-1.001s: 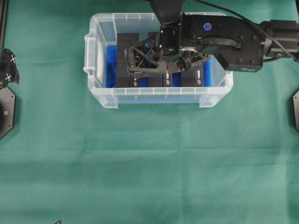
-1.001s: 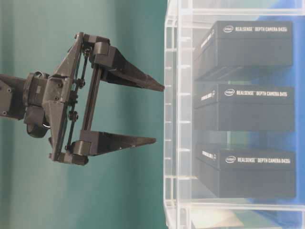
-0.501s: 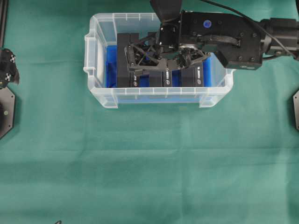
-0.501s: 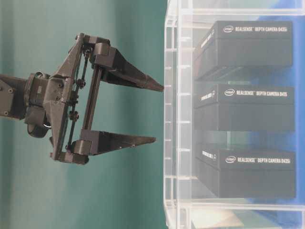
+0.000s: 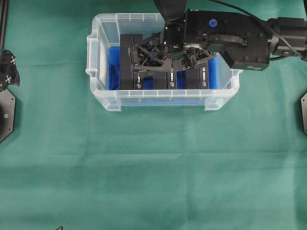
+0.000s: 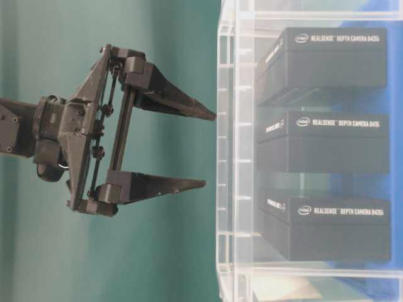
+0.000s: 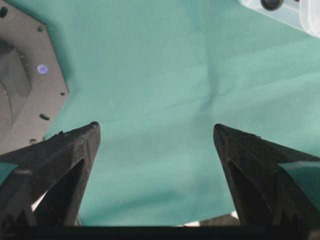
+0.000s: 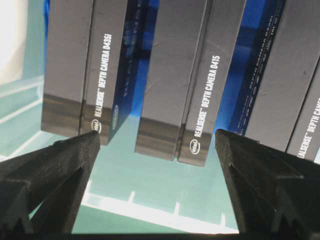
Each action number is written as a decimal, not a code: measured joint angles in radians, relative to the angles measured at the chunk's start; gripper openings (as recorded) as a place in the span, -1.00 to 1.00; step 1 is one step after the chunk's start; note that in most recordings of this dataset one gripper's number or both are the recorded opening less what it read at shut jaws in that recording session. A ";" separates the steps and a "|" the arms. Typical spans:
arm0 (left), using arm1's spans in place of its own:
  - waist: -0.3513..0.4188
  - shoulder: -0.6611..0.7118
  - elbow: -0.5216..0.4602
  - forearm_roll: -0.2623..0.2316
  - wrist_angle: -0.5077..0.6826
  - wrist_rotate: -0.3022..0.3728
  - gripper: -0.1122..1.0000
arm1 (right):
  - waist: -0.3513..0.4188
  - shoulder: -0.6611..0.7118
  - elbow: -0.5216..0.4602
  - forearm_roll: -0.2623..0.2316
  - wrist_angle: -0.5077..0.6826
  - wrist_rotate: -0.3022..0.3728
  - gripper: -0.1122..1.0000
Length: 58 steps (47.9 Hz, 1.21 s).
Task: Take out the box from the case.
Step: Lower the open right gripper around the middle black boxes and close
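Your tabletop [image 5: 144,167], under its green cloth, carries the case [image 5: 103,98] toward the far edge in the overhead view, and three dark boxes stand side by side on the blue lining [image 5: 113,67] inside it. The right arm [image 5: 240,36] reaches in over the rim, and its pincer [image 5: 165,62] hangs spread wide above the boxes, grasping nothing. The wrist view puts the middle box [image 8: 172,85] squarely between the two fingers, with the left box [image 8: 75,65] and the right box [image 8: 285,75] close alongside. That is your main risk: the gaps between the boxes look narrow, so a finger coming down off-line may land on a neighbour's top or wedge two boxes together and drag both up. The case wall nearest the camera is also just beside the box ends, so a tip may catch the rim. Each box runs its long axis from the near wall to the far wall, standing on a narrow side, printed label end toward the near wall. Your left pincer [image 7: 155,135] is parked spread and empty over bare cloth, well apart from the case.
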 measured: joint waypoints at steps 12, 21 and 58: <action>0.000 0.000 -0.002 0.000 0.000 0.000 0.89 | -0.005 0.006 0.000 0.000 -0.002 0.000 0.90; 0.000 0.000 -0.002 0.000 0.000 0.002 0.89 | -0.009 0.018 0.000 0.000 -0.008 -0.002 0.90; 0.000 -0.002 0.000 0.000 0.000 0.000 0.89 | -0.040 0.084 0.015 0.000 -0.034 -0.040 0.90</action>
